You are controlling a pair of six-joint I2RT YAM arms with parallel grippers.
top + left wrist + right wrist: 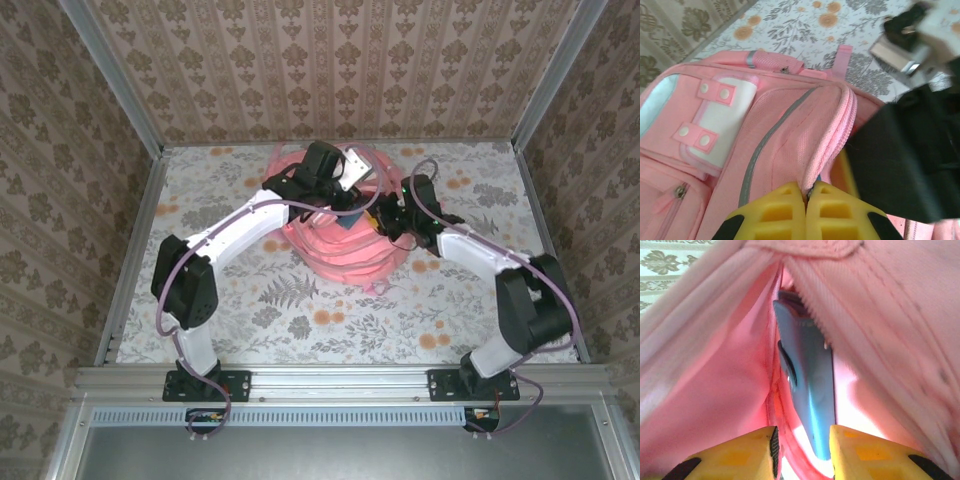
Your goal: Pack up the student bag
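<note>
One student bag [335, 262], front face up, long axis unclear

Overhead looking down, wrist views close, all sharing student bag [335, 262]

The white-and-black left arm [250, 225] rises from its base, bends at the elbow and reaches forward and inward. The yellow-fingered left gripper [806, 194] has its fingers pressed together on the zip edge of the pink fabric student bag [790, 135]. The white-and-black right arm [480, 250] reaches inward toward it. The yellow-fingered right gripper [802, 440] has its fingers parted, with a gap between them.
</note>
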